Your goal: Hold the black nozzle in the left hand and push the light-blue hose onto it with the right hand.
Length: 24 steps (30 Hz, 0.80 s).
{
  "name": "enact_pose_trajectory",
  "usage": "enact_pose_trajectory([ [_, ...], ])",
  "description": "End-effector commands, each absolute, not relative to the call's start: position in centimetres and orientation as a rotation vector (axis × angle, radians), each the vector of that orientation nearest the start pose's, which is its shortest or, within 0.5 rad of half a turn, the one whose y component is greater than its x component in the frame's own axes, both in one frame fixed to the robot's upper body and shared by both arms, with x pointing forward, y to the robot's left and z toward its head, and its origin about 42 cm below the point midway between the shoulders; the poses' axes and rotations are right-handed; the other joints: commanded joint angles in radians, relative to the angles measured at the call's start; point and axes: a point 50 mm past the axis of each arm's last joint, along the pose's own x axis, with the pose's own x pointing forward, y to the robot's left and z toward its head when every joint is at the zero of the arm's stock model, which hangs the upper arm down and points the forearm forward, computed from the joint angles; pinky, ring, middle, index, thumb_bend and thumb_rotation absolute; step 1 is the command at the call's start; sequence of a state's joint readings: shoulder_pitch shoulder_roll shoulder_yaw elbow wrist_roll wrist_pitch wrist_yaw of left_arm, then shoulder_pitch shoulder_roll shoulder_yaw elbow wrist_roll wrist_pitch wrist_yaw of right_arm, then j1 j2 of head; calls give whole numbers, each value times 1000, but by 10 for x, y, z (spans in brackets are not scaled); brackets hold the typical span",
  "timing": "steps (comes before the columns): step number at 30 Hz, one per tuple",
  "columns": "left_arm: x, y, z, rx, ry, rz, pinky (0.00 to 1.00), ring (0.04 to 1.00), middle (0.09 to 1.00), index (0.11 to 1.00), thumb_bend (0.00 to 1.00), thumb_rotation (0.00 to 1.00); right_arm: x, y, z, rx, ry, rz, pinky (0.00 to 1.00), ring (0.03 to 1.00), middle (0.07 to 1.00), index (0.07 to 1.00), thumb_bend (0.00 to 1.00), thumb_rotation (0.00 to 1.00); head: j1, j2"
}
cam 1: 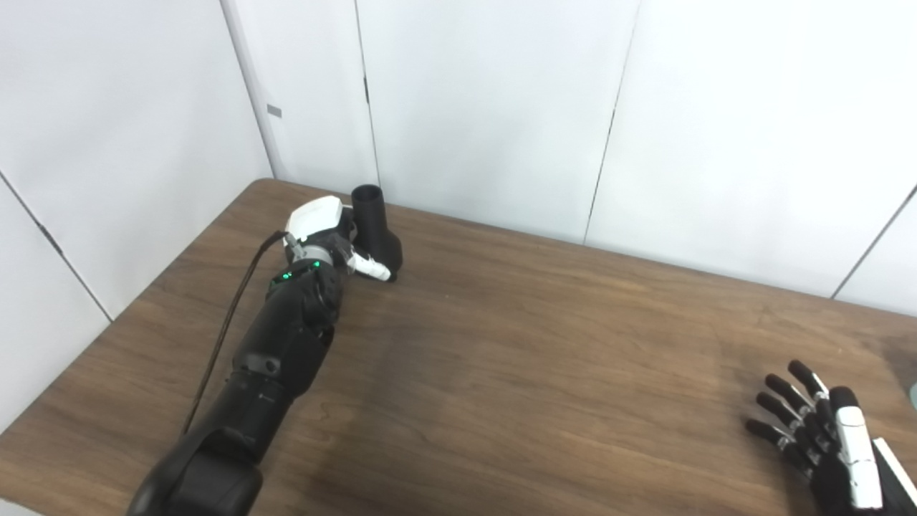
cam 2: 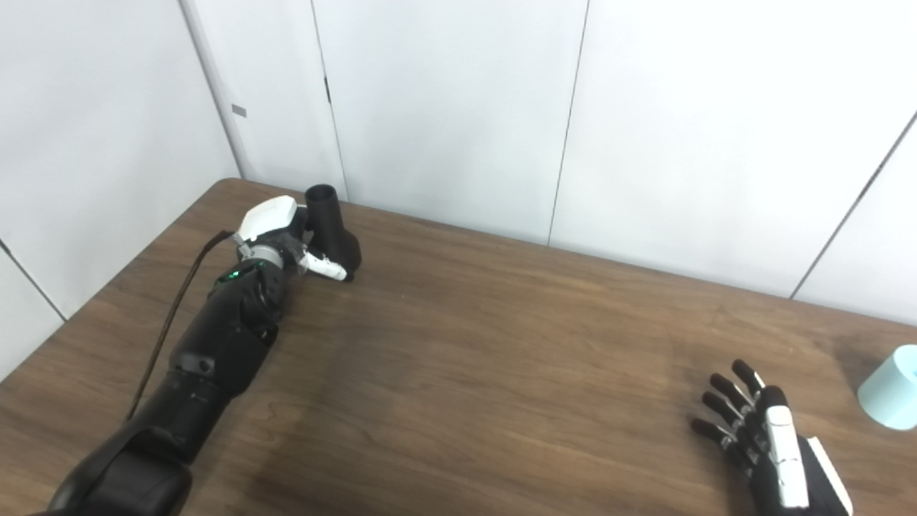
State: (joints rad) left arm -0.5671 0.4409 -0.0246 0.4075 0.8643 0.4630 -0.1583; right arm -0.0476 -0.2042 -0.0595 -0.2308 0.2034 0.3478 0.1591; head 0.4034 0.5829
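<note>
Near the far left corner of the brown wood-grain table (cam 1: 516,358), the left robot hand (cam 1: 326,240) grasps the black plastic nozzle (cam 1: 376,233), which stands nearly upright, its round open mouth pointing up. At the near right edge, the right robot hand (cam 2: 759,437) hovers released, fingers spread. Just right of it lies the light-blue hose end (cam 2: 892,387), cut by the frame. White wall panels stand behind.
</note>
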Motion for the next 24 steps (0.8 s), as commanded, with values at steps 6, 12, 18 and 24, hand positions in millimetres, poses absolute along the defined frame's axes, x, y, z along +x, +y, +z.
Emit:
enact_pose_trajectory([
  [6, 451, 365, 205, 1256, 331, 274, 761, 829, 796, 720, 1000, 189, 298, -272, 171, -13, -12, 165, 753, 883, 902, 948, 370, 1000, -3, 3],
  [12, 451, 364, 204, 1206, 308, 281, 670, 792, 764, 651, 890, 105, 299, -272, 171, -10, -10, 156, 740, 869, 884, 925, 366, 987, -3, 4],
  [18, 448, 364, 202, 1102, 266, 331, 428, 523, 558, 472, 525, 6, 298, -272, 171, -11, -10, 161, 734, 860, 878, 930, 350, 998, -5, 6],
  [24, 446, 363, 199, 1099, 234, 343, 397, 486, 539, 469, 517, 0, 298, -272, 172, -14, -7, 157, 704, 835, 842, 922, 351, 1000, -3, 8],
])
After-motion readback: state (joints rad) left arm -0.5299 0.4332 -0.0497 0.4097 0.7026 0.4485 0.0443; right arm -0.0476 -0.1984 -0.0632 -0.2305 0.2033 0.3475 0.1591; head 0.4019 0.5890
